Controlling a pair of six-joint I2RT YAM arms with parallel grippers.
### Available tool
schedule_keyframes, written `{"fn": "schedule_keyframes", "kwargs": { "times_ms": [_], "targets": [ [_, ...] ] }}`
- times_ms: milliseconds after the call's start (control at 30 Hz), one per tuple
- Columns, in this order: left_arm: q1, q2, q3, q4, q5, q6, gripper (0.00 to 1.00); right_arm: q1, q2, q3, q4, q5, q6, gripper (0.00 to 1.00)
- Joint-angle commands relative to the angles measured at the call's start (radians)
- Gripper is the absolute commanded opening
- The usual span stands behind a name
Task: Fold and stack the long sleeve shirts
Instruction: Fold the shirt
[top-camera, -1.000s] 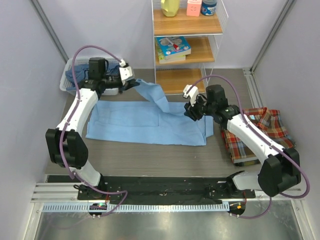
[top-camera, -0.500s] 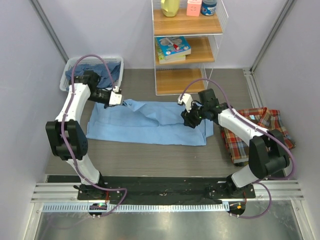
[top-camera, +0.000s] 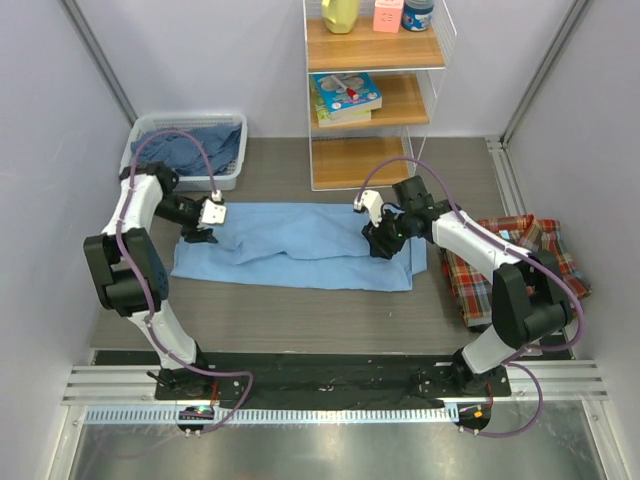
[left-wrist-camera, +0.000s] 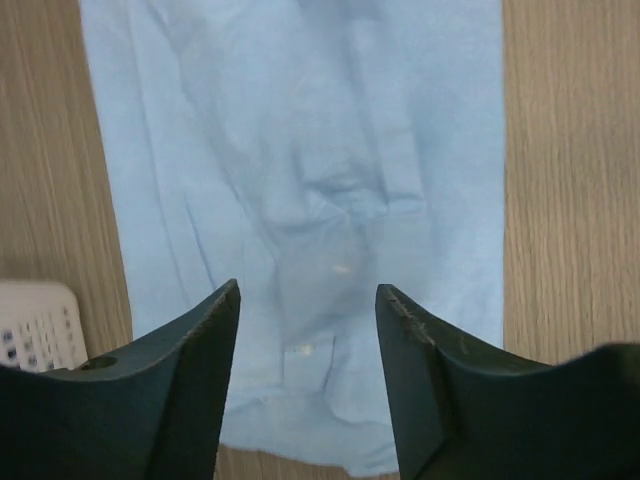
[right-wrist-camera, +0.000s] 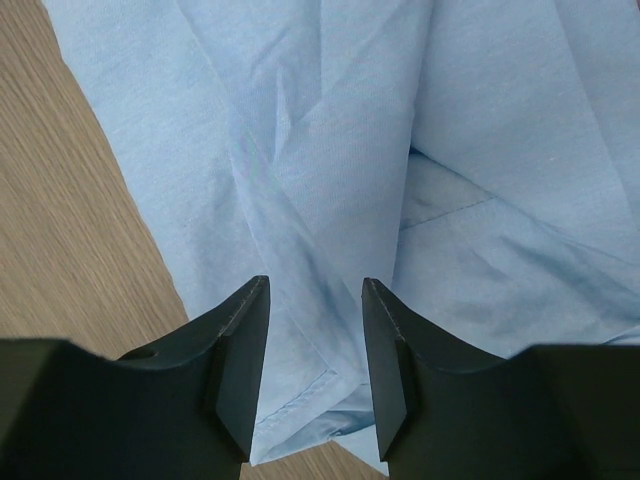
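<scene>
A light blue long sleeve shirt (top-camera: 300, 248) lies spread flat across the table, with a sleeve folded over its body. My left gripper (top-camera: 200, 230) hovers over its left end; in the left wrist view the gripper (left-wrist-camera: 307, 290) is open, and the shirt's cloth (left-wrist-camera: 320, 150) shows below. My right gripper (top-camera: 379, 243) is over the shirt's right part. It (right-wrist-camera: 315, 282) is open too, above a hemmed fold (right-wrist-camera: 300, 400) of the cloth, gripping nothing. A plaid shirt (top-camera: 510, 265) lies folded at the right. A darker blue shirt (top-camera: 195, 145) fills the basket.
A white basket (top-camera: 135, 160) stands at the back left corner, and its corner (left-wrist-camera: 35, 325) shows in the left wrist view. A wire-and-wood shelf unit (top-camera: 375, 100) with books and bottles stands at the back centre. Bare wooden table (top-camera: 300, 320) lies in front of the shirt.
My left gripper swung down from near the basket to the shirt's left end, laid the sleeve across the shirt and opened. The right gripper stayed over the shirt's right part.
</scene>
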Motion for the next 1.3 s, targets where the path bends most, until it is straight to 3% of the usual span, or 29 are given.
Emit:
{"fn": "schedule_keyframes", "kwargs": {
  "times_ms": [0,167,267,300,367,467,500,533,600,667,867,1267],
  "targets": [
    [0.077,-0.007,0.02,-0.171,0.033,0.438,0.65,-0.004,-0.002,0.067,-0.048,0.003,0.023,0.47],
    [0.071,-0.062,-0.048,-0.128,0.108,0.251,0.7,-0.003,0.022,0.086,-0.067,-0.003,0.071,0.46],
    [0.019,-0.071,-0.08,-0.048,0.096,0.015,0.66,-0.001,0.054,0.109,-0.076,-0.006,0.114,0.43],
    [0.007,-0.075,-0.086,-0.014,0.087,-0.159,0.65,0.0,0.064,0.112,-0.075,-0.005,0.125,0.43],
    [-0.007,-0.07,-0.104,0.1,0.085,-0.324,0.59,0.002,0.085,0.116,-0.073,0.001,0.151,0.4],
    [-0.018,-0.058,-0.135,0.251,0.045,-0.723,0.59,0.005,0.108,0.113,-0.064,0.026,0.172,0.39],
    [-0.018,-0.058,-0.147,0.38,0.018,-0.821,0.58,0.008,0.111,0.112,-0.062,0.032,0.174,0.39],
    [-0.018,-0.058,-0.167,0.445,-0.072,-1.068,0.56,0.009,0.119,0.112,-0.062,0.041,0.178,0.38],
    [-0.018,-0.042,-0.157,0.509,-0.157,-1.255,0.54,0.013,0.137,0.115,-0.064,0.061,0.197,0.37],
    [0.005,-0.007,-0.121,0.417,-0.157,-1.348,0.51,0.017,0.154,0.115,-0.068,0.07,0.22,0.36],
    [0.109,0.027,-0.207,0.49,-0.154,-1.669,0.54,0.023,0.206,0.116,-0.073,0.113,0.229,0.35],
    [0.148,0.116,-0.238,0.567,-0.148,-1.799,0.53,0.023,0.26,0.11,-0.076,0.162,0.204,0.33]
  ]
}}
